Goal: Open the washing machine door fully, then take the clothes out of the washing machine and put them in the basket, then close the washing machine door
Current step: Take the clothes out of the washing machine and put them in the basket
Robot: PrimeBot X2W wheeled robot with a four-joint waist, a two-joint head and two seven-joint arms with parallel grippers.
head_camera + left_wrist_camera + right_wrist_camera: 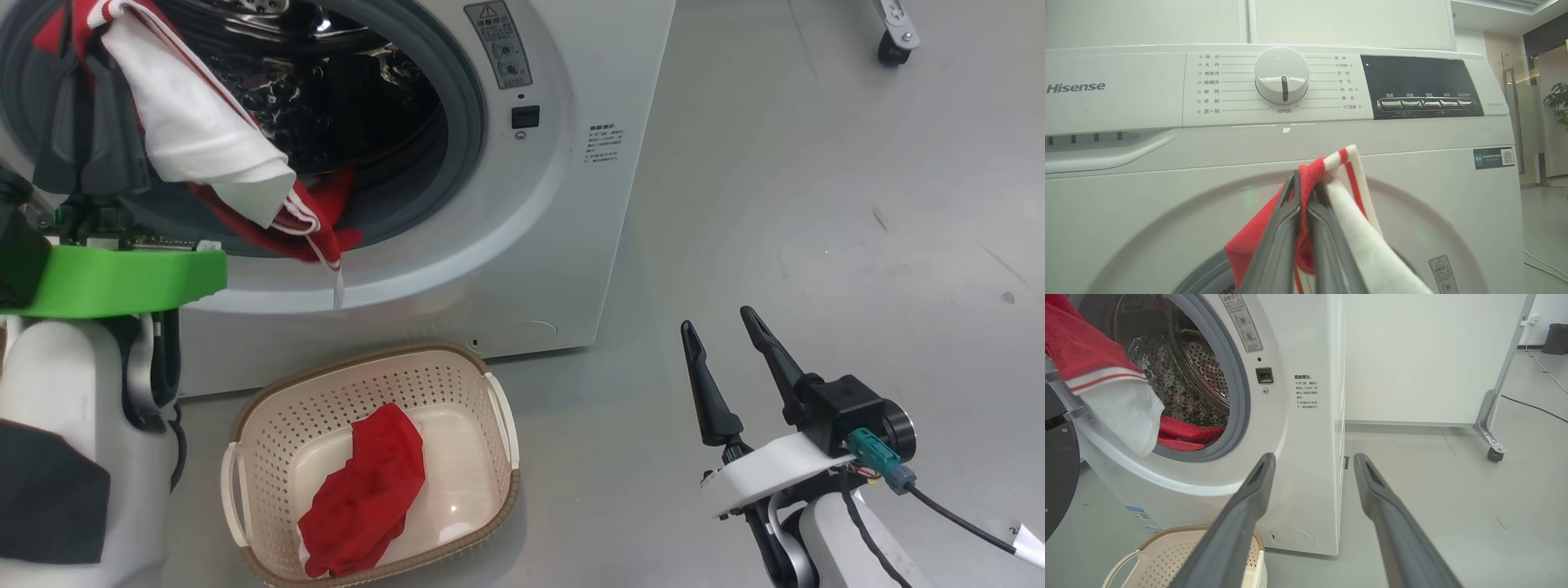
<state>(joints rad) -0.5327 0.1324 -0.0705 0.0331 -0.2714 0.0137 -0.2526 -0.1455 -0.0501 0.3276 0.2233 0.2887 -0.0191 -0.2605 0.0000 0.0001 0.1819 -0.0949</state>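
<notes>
The grey floor (816, 245) carried the white washing machine (571, 204), and the cream basket (277, 425) stood on it just in front. A frame's caster (891, 55) rested well apart, farther right.

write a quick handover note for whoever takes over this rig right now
Left hand: shut on the striped garment, held up in front of the washing machine opening; the garment's red lower end lies on the grey seal.
Right hand: open, empty, above the floor to the right of the basket.
Done: door open; plain red garment in the basket.
Left: pull the striped garment free, drop it in the basket, check the drum for more, close the door.
</notes>
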